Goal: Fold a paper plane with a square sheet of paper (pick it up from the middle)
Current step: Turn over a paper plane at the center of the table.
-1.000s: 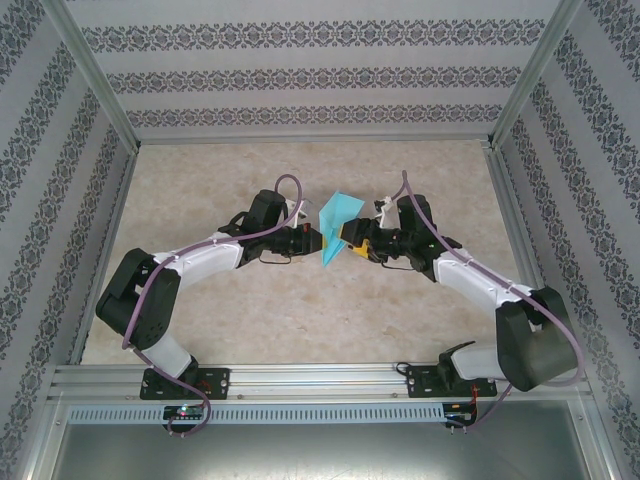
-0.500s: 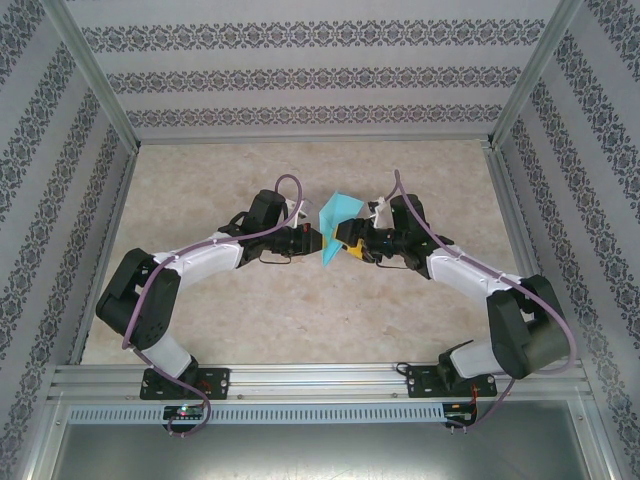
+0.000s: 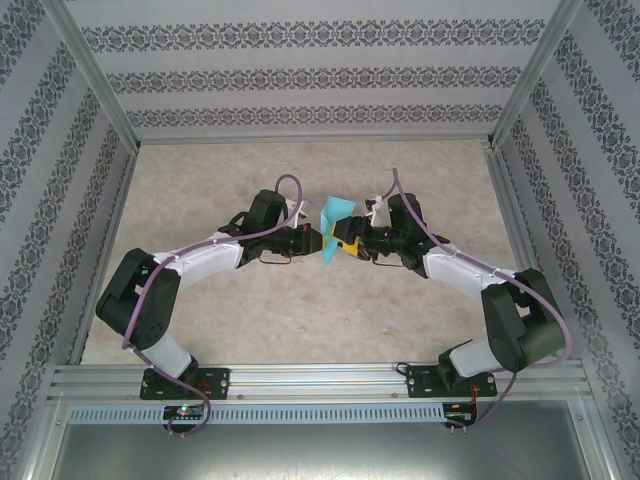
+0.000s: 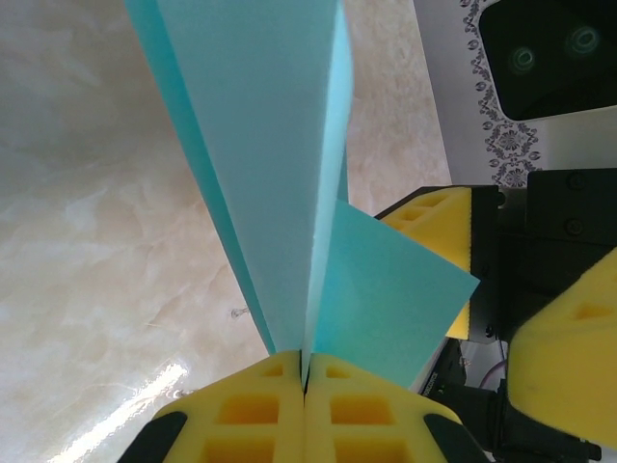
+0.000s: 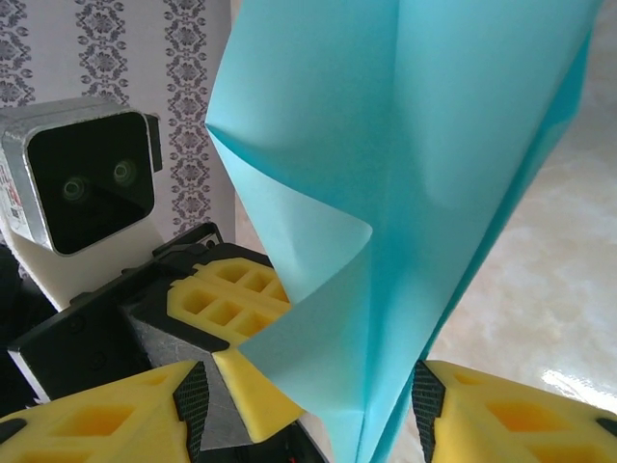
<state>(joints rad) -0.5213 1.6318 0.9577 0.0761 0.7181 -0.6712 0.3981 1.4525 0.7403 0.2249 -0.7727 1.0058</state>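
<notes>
a: where do we stand with the paper plane point(image 4: 270, 174)?

b: we have it part-folded and up in the air over the table point(image 3: 300, 310), between our two arms. our left end effector point(image 4: 304, 374) is pressed together on the creased edge, pinching the layers. our right end effector point(image 5: 308, 395) is spread, straddling the paper without gripping it.

a: what could go wrong for us from here?

b: we judge the loose flap point(image 5: 299, 251) curling beside the right end effector to be the main risk. if we close over it off the crease line, we'd press in a crooked fold. a pull against the left pinch could tear the thin sheet or slide it out, and it would drop to the table.

a: any brand or writing we can read?

b: none we can make out. the walls point(image 3: 300, 75) carry a floral pattern, no letters.
</notes>
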